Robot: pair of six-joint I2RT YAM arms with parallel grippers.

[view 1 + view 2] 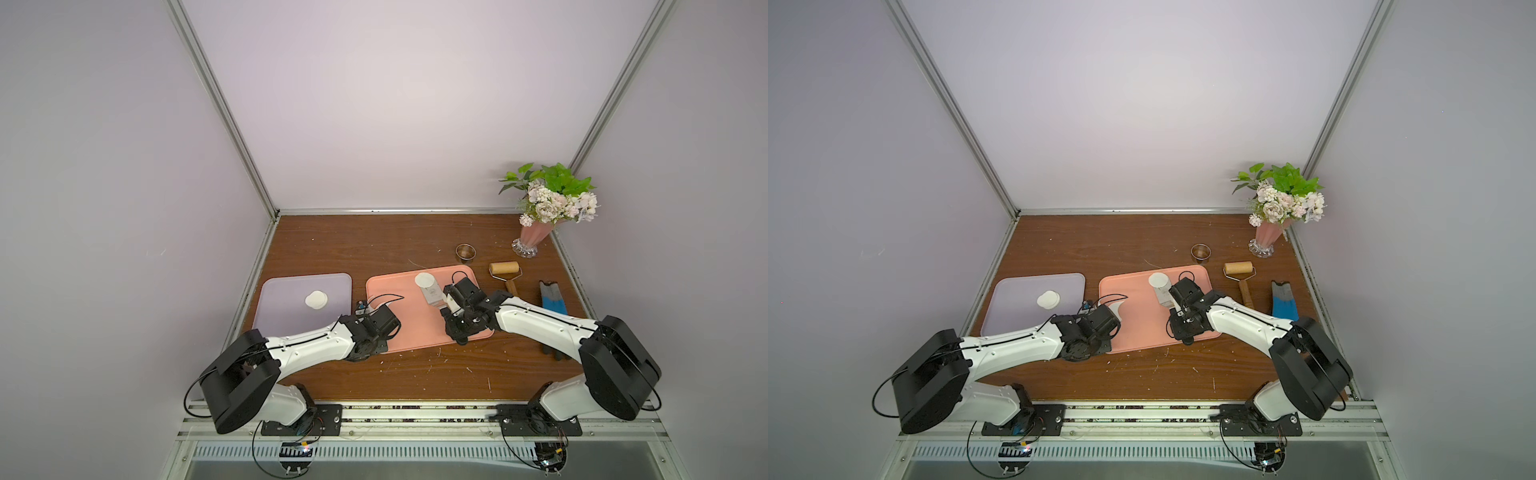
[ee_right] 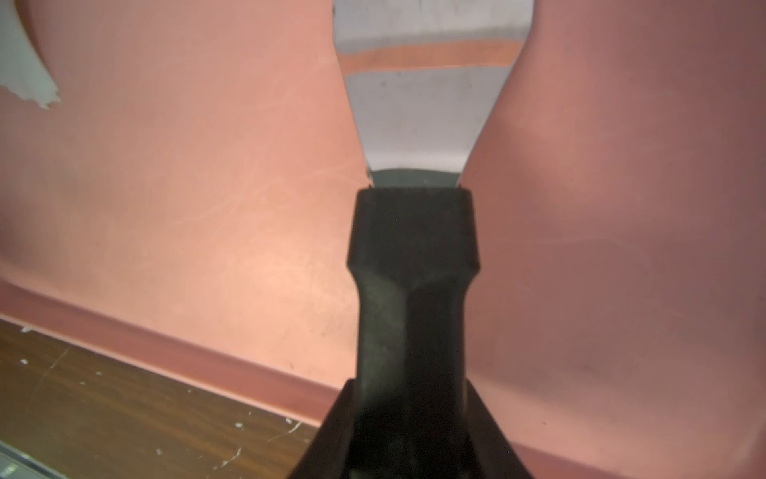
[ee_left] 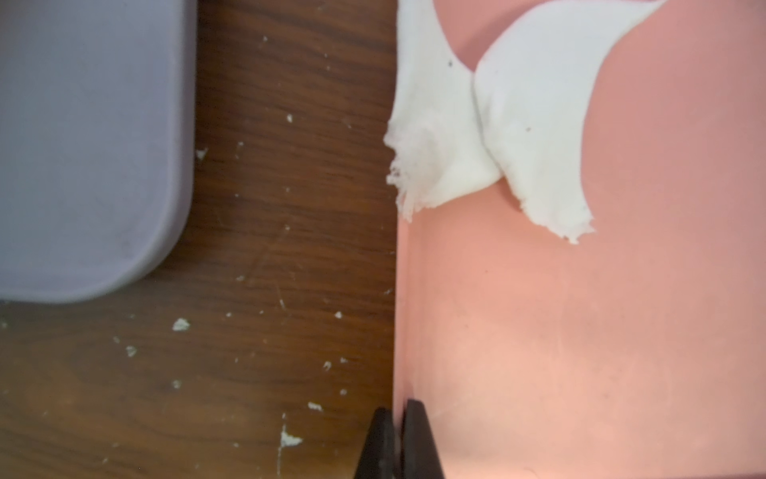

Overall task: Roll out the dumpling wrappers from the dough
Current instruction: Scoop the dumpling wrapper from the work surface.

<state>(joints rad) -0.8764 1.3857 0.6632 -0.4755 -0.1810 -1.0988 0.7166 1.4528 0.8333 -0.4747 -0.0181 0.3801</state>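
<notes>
Left gripper (image 3: pixel 396 439) clamped shut on pink tray (image 1: pixel 399 332) rim, probably to stop it sliding. Right gripper (image 2: pixel 410 435) gripped scraper (image 2: pixel 414 124) handle, with blade under dumpling wrapper (image 1: pixel 424 280) mid-frame. Guessing it was headed for wrapper stack (image 1: pixel 316 299) on purple tray (image 1: pixel 286 286), left of centre.

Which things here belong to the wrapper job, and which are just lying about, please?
Job: wrappers on the purple tray; one wrapper at the tip of the spatula in the right gripper; dough scrap on the pink tray, whose rim is held by the left gripper; roller; cutter.
Lying about: flower vase; blue tool.
</notes>
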